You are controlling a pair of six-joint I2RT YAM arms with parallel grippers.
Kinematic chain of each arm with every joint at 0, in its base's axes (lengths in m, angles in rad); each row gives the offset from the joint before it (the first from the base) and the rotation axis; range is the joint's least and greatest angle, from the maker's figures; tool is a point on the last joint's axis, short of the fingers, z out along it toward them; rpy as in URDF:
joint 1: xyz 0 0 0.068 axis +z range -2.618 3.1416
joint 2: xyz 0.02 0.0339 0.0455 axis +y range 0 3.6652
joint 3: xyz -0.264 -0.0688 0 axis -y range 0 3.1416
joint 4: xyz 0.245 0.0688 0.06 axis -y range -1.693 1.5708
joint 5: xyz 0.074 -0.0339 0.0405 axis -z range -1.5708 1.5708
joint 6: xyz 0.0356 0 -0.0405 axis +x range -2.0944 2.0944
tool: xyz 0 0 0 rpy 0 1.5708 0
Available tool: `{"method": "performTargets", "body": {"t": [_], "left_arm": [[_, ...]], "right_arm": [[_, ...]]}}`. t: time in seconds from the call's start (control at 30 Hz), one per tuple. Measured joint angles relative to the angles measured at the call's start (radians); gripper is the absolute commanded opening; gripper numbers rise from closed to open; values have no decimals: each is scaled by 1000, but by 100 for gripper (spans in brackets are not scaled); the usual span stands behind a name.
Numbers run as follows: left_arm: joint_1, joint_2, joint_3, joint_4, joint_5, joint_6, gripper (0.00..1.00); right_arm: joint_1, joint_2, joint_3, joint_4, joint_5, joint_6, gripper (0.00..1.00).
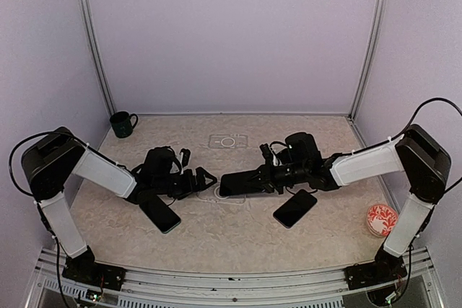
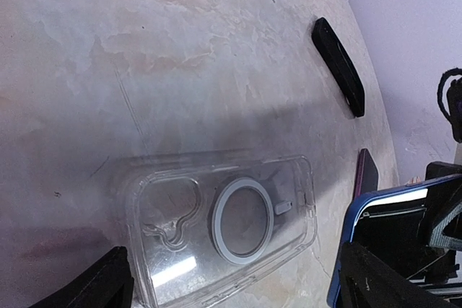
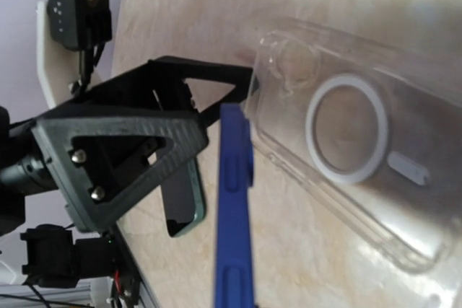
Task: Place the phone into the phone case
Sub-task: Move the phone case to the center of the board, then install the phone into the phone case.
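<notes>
A clear phone case (image 2: 224,229) with a white ring lies flat on the table; it also shows in the right wrist view (image 3: 354,135) and the top view (image 1: 216,194). My left gripper (image 2: 242,279) is open and low, one finger on each side of the case's near end (image 1: 196,180). My right gripper (image 1: 253,180) is shut on a blue-edged phone (image 3: 234,214). It holds the phone on edge just beside the case, with the phone's end (image 2: 361,229) close to my left gripper's right finger (image 2: 382,279).
A dark phone with a green edge (image 1: 160,214) lies near my left arm, and another dark phone (image 1: 294,208) lies under my right arm. A second clear case (image 1: 227,141) lies farther back. A green mug (image 1: 123,124) stands back left, a red patterned dish (image 1: 381,219) front right.
</notes>
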Motion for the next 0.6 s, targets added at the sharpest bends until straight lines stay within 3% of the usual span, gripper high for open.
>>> {"method": "performTargets", "body": {"t": [0.6], "left_arm": [[27, 0, 18, 5, 11, 10, 97]], "right_arm": [[0, 133, 94, 3, -56, 0, 0]]}}
